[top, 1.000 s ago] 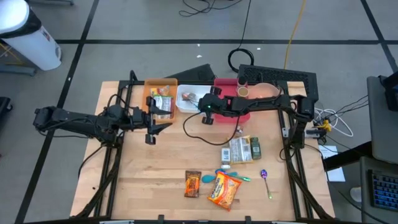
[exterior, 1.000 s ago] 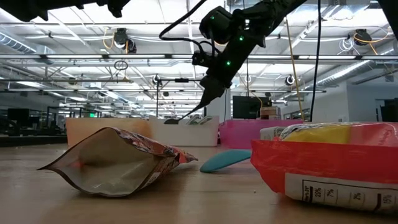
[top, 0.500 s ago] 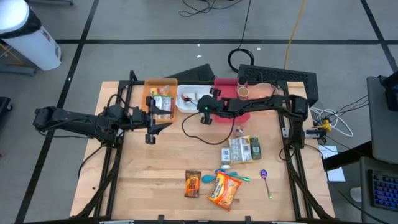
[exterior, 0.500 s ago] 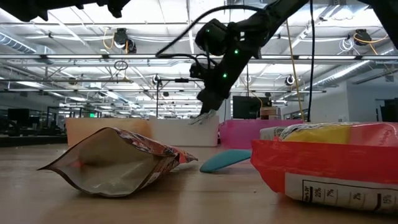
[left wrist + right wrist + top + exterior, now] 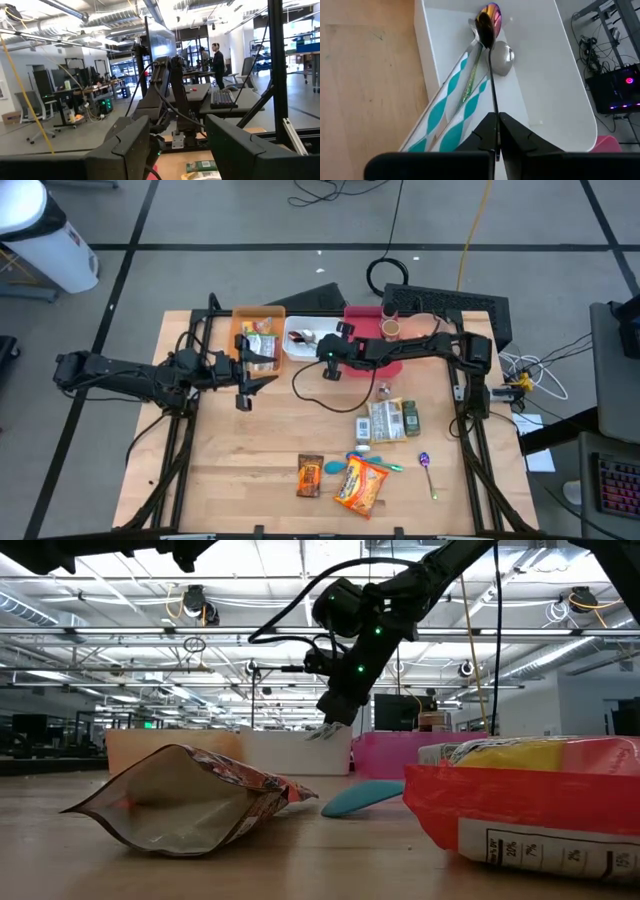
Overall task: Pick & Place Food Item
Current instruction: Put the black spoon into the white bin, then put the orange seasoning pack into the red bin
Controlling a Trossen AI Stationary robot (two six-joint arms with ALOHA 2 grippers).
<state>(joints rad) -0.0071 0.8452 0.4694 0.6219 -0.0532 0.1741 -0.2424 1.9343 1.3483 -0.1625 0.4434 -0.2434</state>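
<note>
Worktop [image 5: 280,450] of pale wood seen from above, two dark arms reaching in from either side. At upper centre sit three bins in a row: orange [image 5: 244,320], white [image 5: 296,352], pink [image 5: 362,314].

Right end effector [image 5: 318,343] hovers over the white bin, fingers pressed together on the thin handle of a spoon [image 5: 489,22]. In the right wrist view the spoon runs straight out from the fingertips, its dark bowl at the far end, above the bin floor beside teal-and-white striped handles [image 5: 454,107] and a small silver piece [image 5: 502,58]. The spoon's long axis lies along the bin's length, so letting go there would likely drop it inside.

Left end effector [image 5: 243,380] waits at centre left, just below the orange bin, fingers apart and holding nothing.

Snack packets [image 5: 361,484] lie at lower centre, well apart from both arms; the right arm is nearer them.
</note>
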